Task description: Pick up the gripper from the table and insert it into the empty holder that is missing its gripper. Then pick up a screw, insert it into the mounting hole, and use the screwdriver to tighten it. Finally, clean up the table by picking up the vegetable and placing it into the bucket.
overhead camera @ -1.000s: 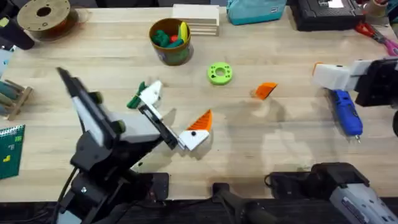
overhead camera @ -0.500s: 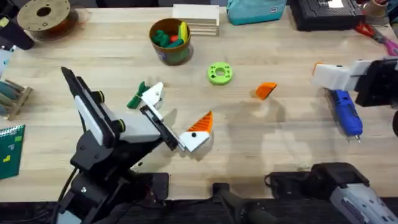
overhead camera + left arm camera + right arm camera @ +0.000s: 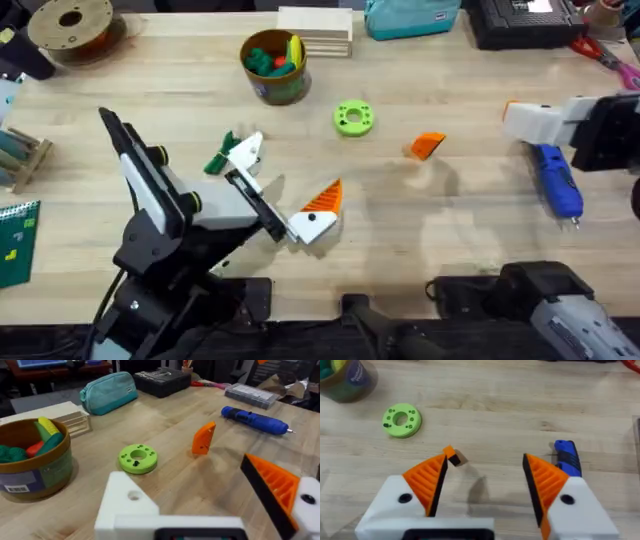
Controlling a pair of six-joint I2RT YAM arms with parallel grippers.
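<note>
Over the last second, your left arm's upper link swung slightly to the right, and nothing on the table moved. The left gripper (image 3: 283, 178) lay low on the wood with its fingers spread and empty. One finger carried an orange tip. The other, the holder (image 3: 243, 152), was bare white.

The loose piece (image 3: 428, 145), a small orange wedge, sat untouched to the right of the lime-green ring (image 3: 352, 118), well apart from both arms. By my judgement the first pickup had not begun.

Your right gripper (image 3: 485, 485) hovered at the right, fingers parted and holding nothing, just beyond the screwdriver (image 3: 555, 180). The vegetable (image 3: 220, 155) lay against the holder's left side.

The bucket (image 3: 275, 92), at the far middle, bore a blue label. Its writing was too small to read.
</note>
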